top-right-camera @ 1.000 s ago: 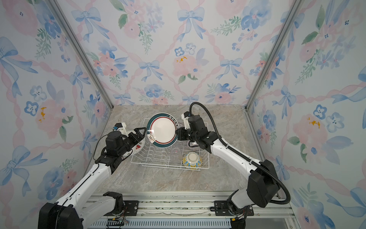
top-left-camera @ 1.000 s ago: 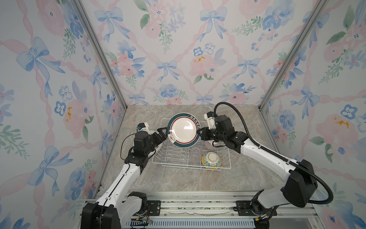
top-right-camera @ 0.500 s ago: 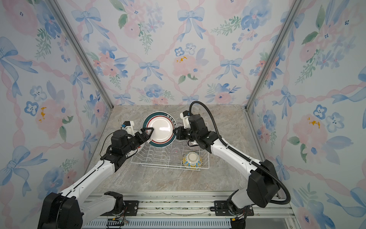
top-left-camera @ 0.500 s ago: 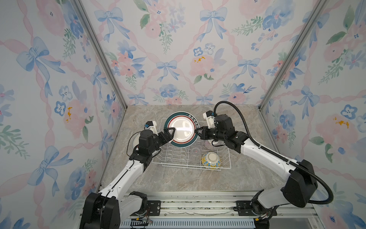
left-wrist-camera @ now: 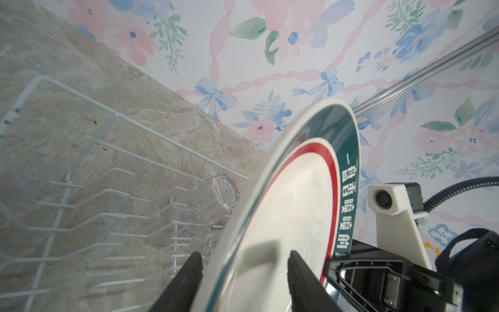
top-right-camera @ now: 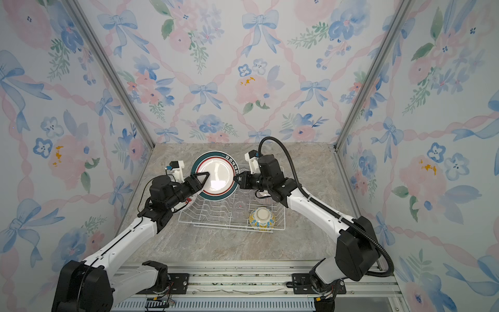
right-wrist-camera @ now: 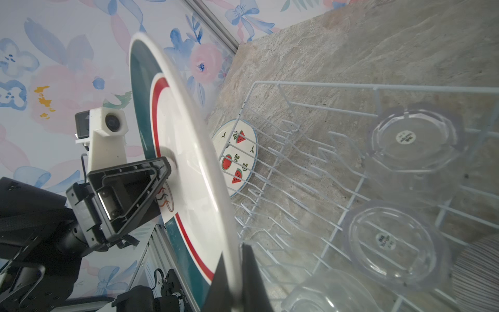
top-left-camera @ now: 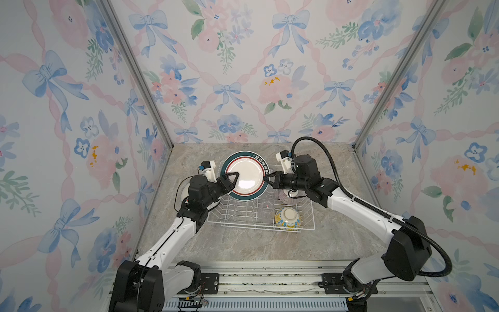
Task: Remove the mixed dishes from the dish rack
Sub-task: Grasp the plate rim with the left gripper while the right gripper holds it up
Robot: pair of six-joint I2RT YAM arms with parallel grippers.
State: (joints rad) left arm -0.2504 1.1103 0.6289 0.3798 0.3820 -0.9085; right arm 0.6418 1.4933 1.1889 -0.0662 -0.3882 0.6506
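Round white plate with green-and-red rim is upright on edge, lifted above the far-left part of the white wire dish rack, between both arms. Right gripper: jaws clenched on the plate's right rim. Left gripper: jaws straddle the left rim, one finger in front and one behind; cannot tell if they press. In the rack: yellow-blue patterned bowl inverted at the near-right corner, small clear glasses inverted just left of it, and purple-striped bowl partly hidden under the right arm. White watermelon-print plate lies flat on the marble-look table, just left of the rack.
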